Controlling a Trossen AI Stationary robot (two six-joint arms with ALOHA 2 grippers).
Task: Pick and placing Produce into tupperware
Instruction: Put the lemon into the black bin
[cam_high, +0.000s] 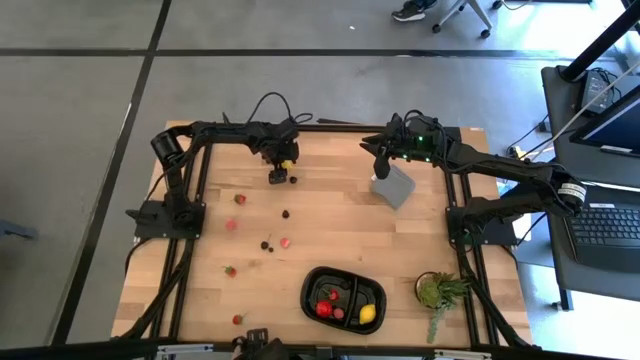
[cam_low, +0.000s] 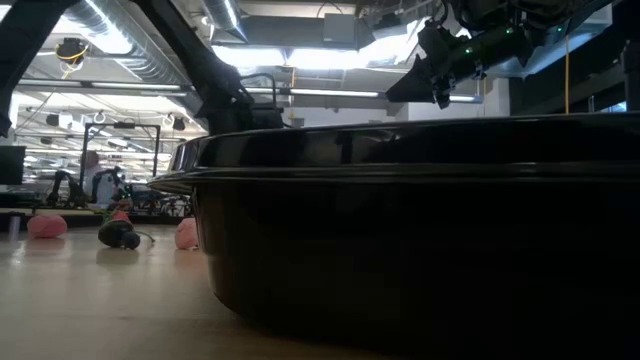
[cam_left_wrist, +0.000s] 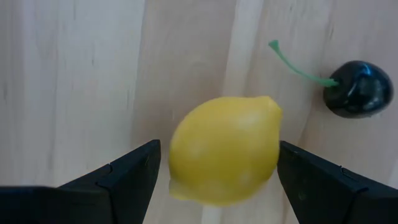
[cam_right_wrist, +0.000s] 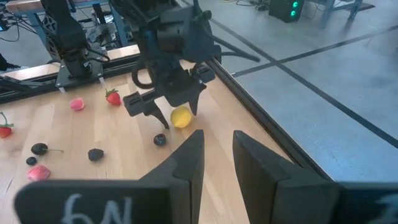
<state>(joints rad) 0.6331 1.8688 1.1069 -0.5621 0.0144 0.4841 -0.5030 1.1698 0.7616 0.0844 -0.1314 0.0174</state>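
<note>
Left wrist view shows the lemon (cam_left_wrist: 224, 149) sitting squarely between the parted fingers of the left gripper (cam_left_wrist: 217, 171), neither pad touching it, its long axis running slantwise across the gap. It lies near the table's far edge, a dark cherry (cam_left_wrist: 359, 88) just beside it. The black tray (cam_high: 343, 297) lies well apart. The right gripper (cam_high: 381, 160), fingers slightly apart and empty, waits farther off.

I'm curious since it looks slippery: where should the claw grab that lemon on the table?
Across its fat middle, from straight above. The lemon lies on its side, and the left gripper already has an open finger on each flank, clear of the dark cherry nearby.
</note>
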